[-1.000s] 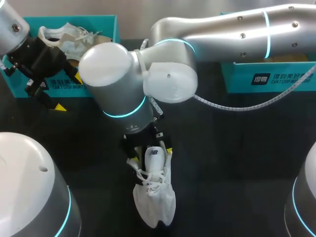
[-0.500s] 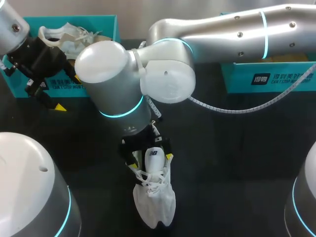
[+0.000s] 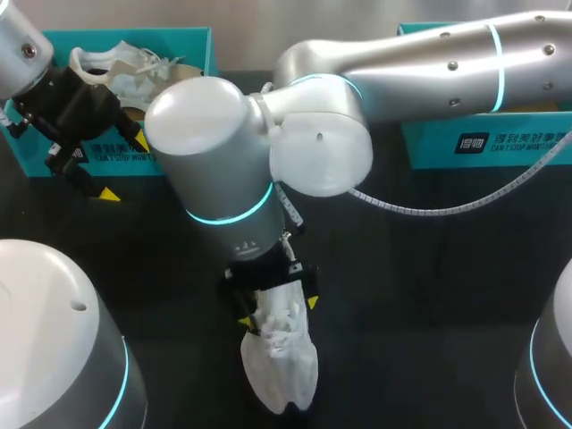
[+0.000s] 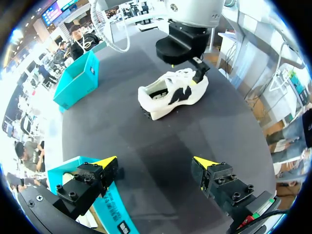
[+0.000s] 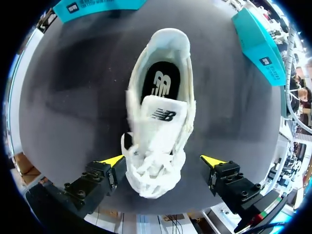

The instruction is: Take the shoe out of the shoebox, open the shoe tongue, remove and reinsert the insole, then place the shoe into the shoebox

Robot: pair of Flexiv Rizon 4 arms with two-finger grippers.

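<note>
1. The black bench (image 3: pixel 429 295) carries two teal boxes and a white shoe.
2. The right arm (image 3: pixel 402 63) is brought in from the right, past the middle, and is bent down over the shoe.
3. The left arm (image 3: pixel 18 45) is seen at the far left corner.
4. The left box (image 3: pixel 192 49) is set at the far left, with a second white shoe (image 3: pixel 125 67) lying in it.
5. The right box (image 3: pixel 483 143) is set at the far right, well apart from the first.
6. The shoe (image 5: pixel 158 97) is stood upright on the bench near the front middle, outside both boxes, with its tongue (image 5: pixel 158 117) lying back toward the ankle opening.
7. The right hand (image 5: pixel 163 160) is released. Its fingers are spread to either side of the laced part, and one tip is clearly apart from the shoe.
8. The left hand (image 4: pixel 156 162) is released and holds nothing. It is held at the front wall of the left box.
9. The black insole (image 5: pixel 161 83) is seen lying inside the shoe.
</note>
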